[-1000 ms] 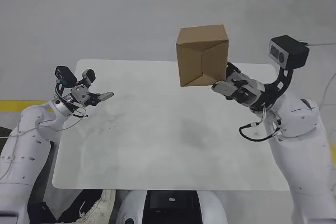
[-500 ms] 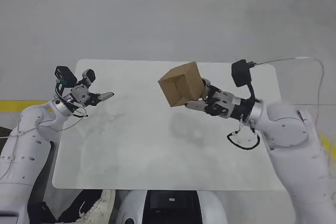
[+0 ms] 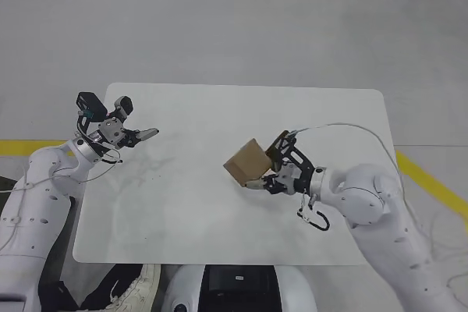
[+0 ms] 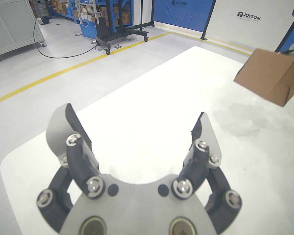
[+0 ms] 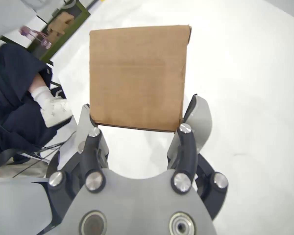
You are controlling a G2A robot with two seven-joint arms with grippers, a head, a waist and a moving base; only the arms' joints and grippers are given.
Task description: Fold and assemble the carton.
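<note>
Right now, right gripper [image 3: 267, 166] at centre-right of the top view, forearm stretched in from the lower right, wrist turned toward the frame's middle. Jaws spread wide and clamped on opposite sides of the brown carton [image 3: 247, 161], near its end; in the right wrist view, fingers [image 5: 201, 113] flanking the box's near edge. Carton closed into a box shape, tilted, one corner lowest, well above the white table [image 3: 179, 226]. Left gripper [image 3: 146, 134] at upper left, over the table's edge, elbow bent, jaws wide apart, holding nothing. Well apart from the carton, across the table. Yellow floor tape [image 3: 15, 146] at the left edge.
</note>
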